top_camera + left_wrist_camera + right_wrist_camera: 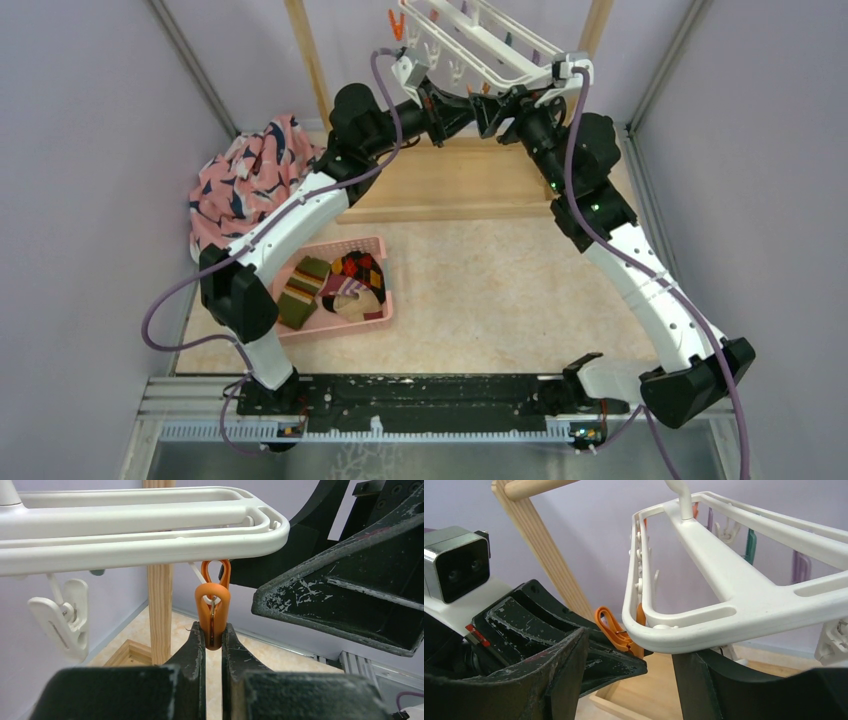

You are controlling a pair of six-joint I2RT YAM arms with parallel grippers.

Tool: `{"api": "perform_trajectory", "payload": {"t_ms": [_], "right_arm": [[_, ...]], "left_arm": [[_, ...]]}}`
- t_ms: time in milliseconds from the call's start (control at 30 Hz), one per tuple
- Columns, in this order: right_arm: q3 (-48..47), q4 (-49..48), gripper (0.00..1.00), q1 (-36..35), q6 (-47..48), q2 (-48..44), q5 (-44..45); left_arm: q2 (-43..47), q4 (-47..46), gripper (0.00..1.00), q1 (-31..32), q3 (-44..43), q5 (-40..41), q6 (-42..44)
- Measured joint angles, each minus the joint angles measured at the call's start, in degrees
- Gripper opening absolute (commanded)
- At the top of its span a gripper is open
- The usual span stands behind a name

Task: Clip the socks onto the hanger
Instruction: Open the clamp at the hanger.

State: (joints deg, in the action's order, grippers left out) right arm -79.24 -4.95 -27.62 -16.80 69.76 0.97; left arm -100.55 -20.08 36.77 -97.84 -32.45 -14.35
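Note:
The white hanger hangs at the back, with coloured clips under it. My left gripper is shut on the lower end of an orange clip that dangles from the hanger's near rail. My right gripper is open, with its fingers spread wide under the hanger's corner, just beside the orange clip. In the top view both grippers, left and right, meet tip to tip below the hanger. The socks lie in a pink basket: olive striped, argyle, and beige with red.
The pink basket sits at the front left of the table. A big pink patterned cloth lies at the back left. The wooden rack's base and posts stand behind the arms. A white clip hangs left of the orange one.

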Motion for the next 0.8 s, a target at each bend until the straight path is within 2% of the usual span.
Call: {"api": "perform_trajectory", "payload": {"t_ms": [467,800], "right_arm": [[-5.16,1.4,0.61,0.17,0.22,4.5,-0.61],[-5.57,1.4,0.61,0.63,0.26,5.77,-1.16]], "left_arm": [[0.0,1.18,0.0,-0.11,-0.7,1.33,0.0],[-0.52,3.17,0.0,-0.28,-1.66,1.73,0.02]]}}
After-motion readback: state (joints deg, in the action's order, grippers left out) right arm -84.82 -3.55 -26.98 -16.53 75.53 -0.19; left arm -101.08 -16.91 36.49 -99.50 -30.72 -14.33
